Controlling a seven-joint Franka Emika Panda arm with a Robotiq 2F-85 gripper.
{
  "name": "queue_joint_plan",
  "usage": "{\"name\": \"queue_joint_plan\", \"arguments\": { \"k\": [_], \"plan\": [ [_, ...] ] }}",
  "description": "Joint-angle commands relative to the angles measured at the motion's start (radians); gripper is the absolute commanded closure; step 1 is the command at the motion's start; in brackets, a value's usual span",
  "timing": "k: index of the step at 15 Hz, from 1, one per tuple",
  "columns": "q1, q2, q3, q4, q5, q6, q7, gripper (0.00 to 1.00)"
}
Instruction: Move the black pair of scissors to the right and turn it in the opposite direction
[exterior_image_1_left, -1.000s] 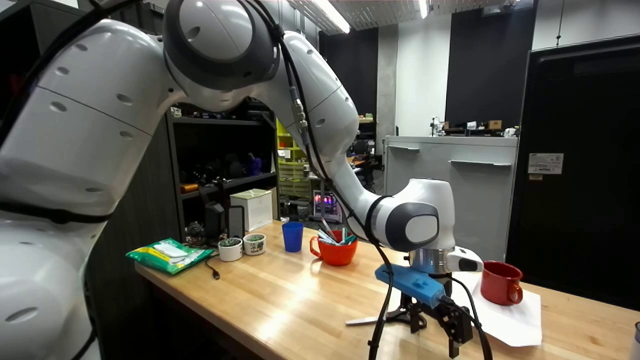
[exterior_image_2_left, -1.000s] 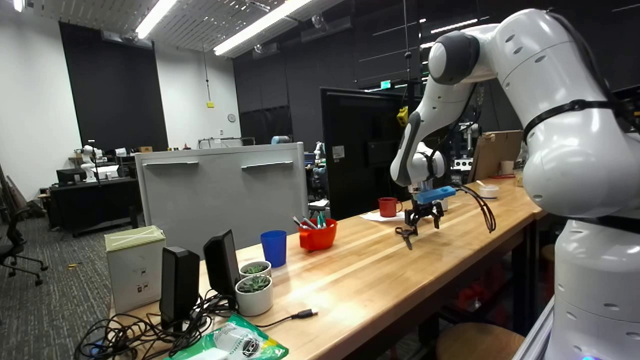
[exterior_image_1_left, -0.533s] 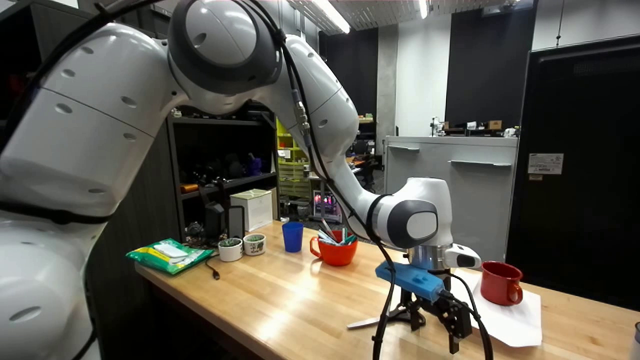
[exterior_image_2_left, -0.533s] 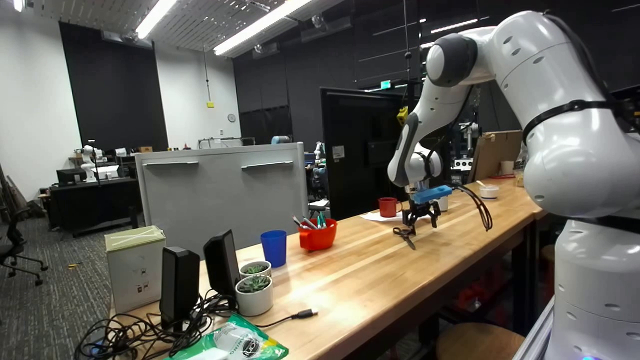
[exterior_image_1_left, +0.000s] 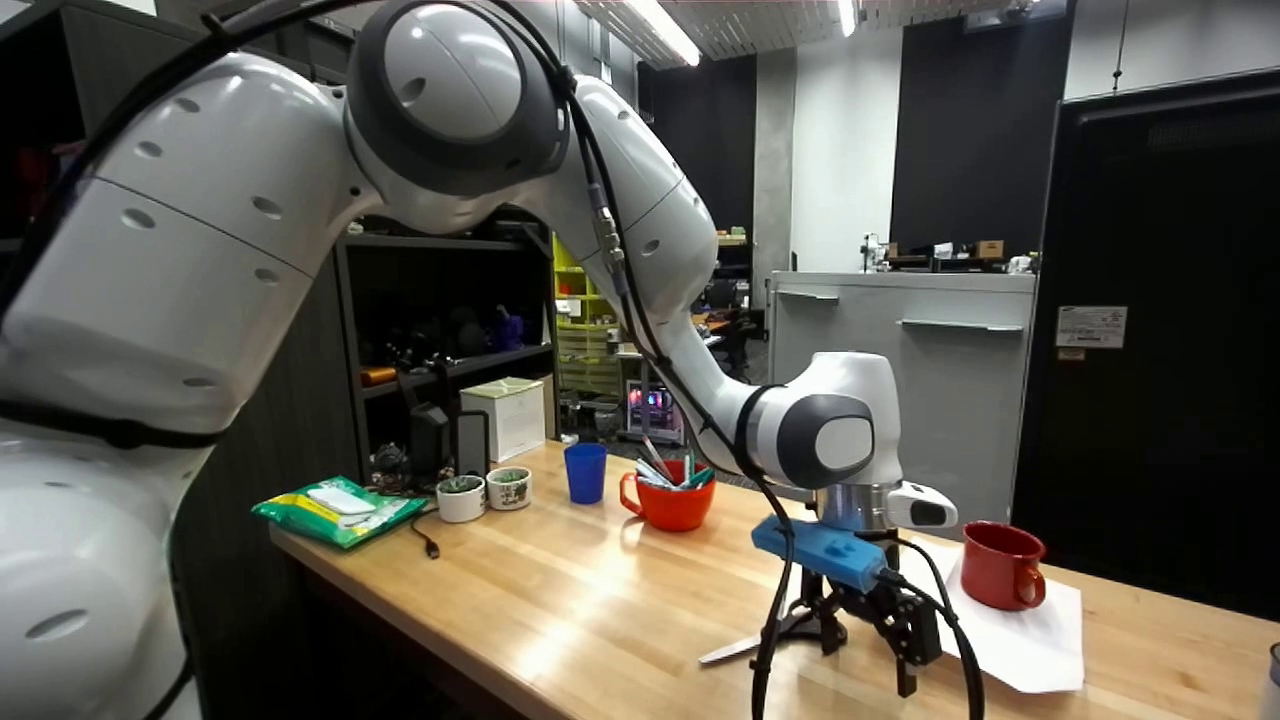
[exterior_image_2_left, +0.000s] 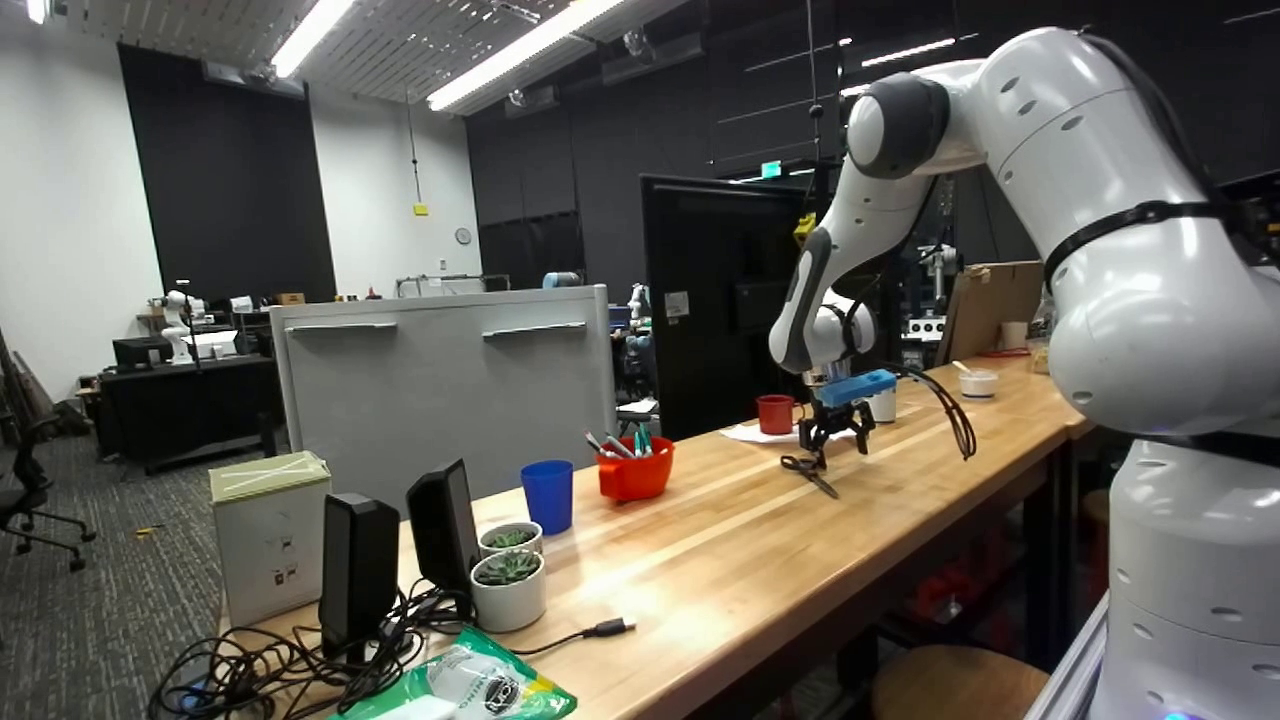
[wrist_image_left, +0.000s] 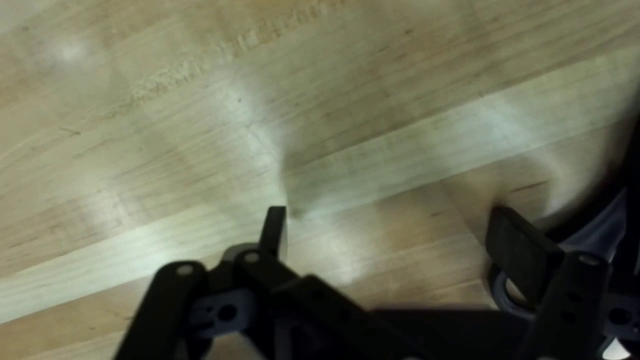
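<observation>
Jaws spread wide, holding nothing. 1 finger of the gripper stands at the handles of the black scissors, on the table (beside or inside a loop, unclear). Probably light, stiff, slick-bladed; best pinched across the handles near the pivot.

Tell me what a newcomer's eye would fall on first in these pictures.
Probably the white robot arm, arching large over the wooden table in an exterior view. Next the open gripper, low over the table, with one finger right at the black scissors; whether it touches them, I cannot tell. After that, colour: the red mug on white paper near the gripper, and the red bowl next to the blue cup.
</observation>
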Motion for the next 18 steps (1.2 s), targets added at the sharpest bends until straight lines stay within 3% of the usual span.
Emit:
{"name": "queue_joint_plan", "arguments": {
  "k": [1,18],
  "plan": [
    [0.022,0.056,0.0,0.036,-0.026,-0.008,0.051,0.0],
    [0.05,0.083,0.005,0.085,-0.064,-0.045,0.094,0.0]
  ]
}}
